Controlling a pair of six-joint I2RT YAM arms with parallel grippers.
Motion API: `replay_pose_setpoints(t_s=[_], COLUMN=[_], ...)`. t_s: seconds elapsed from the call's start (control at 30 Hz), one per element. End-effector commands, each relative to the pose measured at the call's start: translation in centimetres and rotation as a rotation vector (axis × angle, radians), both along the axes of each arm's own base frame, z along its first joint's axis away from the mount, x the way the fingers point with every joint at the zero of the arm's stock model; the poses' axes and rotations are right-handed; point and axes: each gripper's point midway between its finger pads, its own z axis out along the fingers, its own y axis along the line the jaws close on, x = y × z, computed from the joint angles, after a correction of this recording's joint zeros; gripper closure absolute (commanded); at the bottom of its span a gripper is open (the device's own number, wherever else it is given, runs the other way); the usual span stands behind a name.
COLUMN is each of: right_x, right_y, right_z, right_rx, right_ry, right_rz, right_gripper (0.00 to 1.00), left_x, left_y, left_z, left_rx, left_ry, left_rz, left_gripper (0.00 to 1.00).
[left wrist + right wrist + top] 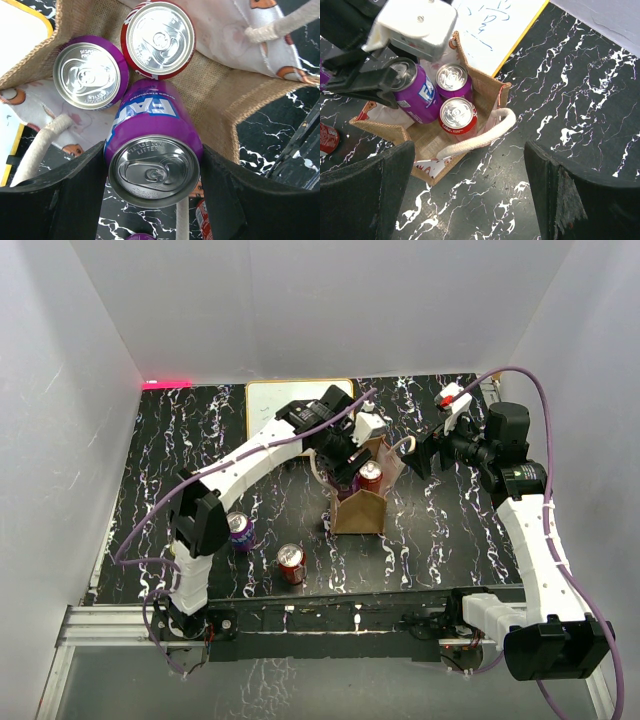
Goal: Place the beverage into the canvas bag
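Because the canvas bag point(425, 142) already holds a second purple can point(90, 75) and a red Coke can point(159, 37) standing upright side by side, the left gripper point(152, 200) carries the purple Fanta can point(150, 125) at a slant, its base pointing at the room left beside them. The jaws are clamped on the can's upper body from either side, which leaves the lower half free to slip past the rim. From where I stand the can is partly inside. Its base is below the bag's mouth, just beside the other two, and its top is above the rim. Whether the base touches the bottom I cannot tell.

The right gripper point(470, 195) hangs beside the bag with its jaws spread wide and nothing in them, near the cream handle point(480, 132) that flops over that edge. I judge it is posted there to steady the bag, though I see no contact. The whiteboard point(495, 30) lies just behind. On the marbled table point(440, 530) a loose purple can point(239, 530) and a loose red can point(291, 562) stand well apart from the bag. What is left, I'd say, is to right the can, lower it and let go.
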Motion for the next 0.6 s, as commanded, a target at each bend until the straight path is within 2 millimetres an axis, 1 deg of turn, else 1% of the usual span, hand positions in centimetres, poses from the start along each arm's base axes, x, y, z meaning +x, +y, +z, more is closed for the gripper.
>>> replay_pose_setpoints(t_s=[0.0,0.27,0.43,0.57], right_x=[0.2,0.2,0.2,0.2], right_y=[0.0,0.0,0.0,0.0], right_z=[1.6,1.6,1.6,1.6], right_rx=[0.009,0.011,0.010,0.009], right_ry=[-0.068,-0.066,-0.065,-0.066], right_rz=[0.000,0.002,0.003,0.002], right_gripper=[0.06,0.06,0.06,0.06], left_x=[1.3,1.9,2.2,2.3], left_y=[-1.0,-1.4,-1.8,-1.7], left_z=[0.8,-0.4,-0.7,-1.7], left_rx=[-0.018,-0.016,-0.023,0.000], left_ry=[-0.064,-0.079,-0.082,-0.072], left_rz=[-0.019,-0.024,-0.023,-0.026], left_gripper=[1.00,1.00,1.00,1.00])
